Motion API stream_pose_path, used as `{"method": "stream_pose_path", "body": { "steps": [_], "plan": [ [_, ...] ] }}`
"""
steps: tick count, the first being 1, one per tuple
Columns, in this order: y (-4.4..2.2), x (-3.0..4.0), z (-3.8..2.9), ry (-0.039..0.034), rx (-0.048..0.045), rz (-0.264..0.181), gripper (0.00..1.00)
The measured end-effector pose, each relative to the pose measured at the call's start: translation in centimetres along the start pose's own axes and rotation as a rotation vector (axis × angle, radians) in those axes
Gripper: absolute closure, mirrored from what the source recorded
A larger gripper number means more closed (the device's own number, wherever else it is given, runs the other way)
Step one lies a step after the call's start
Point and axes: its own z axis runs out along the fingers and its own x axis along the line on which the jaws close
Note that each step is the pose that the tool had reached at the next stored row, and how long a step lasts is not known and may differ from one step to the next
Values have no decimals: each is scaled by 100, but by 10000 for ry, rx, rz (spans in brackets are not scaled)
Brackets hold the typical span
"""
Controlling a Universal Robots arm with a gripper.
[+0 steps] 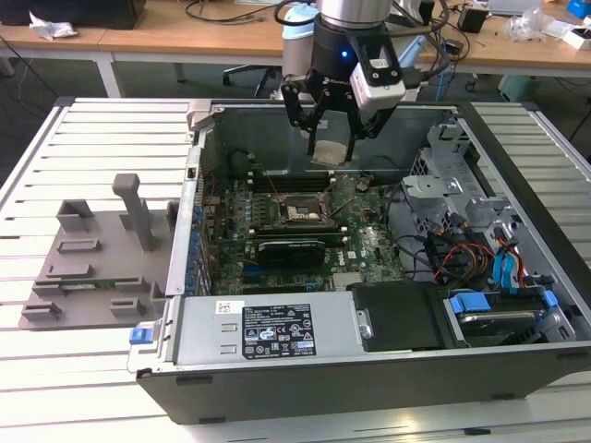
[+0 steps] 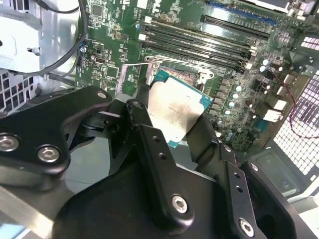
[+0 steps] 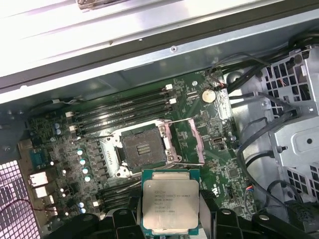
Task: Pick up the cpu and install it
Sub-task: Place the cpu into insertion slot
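- gripper [image 1: 331, 150] closed tight on the cpu [image 3: 171, 205], pinching its edges.
- we see the cpu held above the open socket [image 3: 144, 150], not touching it.

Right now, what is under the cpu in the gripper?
The green motherboard lies below the cpu, which is held in the gripper. The open socket shows uncovered in the first wrist view. The board directly beneath the chip is hidden by it.

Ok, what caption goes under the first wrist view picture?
A black gripper holds the flat silvery square cpu above a green motherboard, near its empty dark square socket.
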Motion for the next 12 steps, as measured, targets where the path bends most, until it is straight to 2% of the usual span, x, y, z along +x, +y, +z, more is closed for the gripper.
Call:
{"method": "stream_pose_path", "body": {
  "steps": [12],
  "plan": [
    [0, 0, 6, 6, 2, 257, 45]
  ]
}}
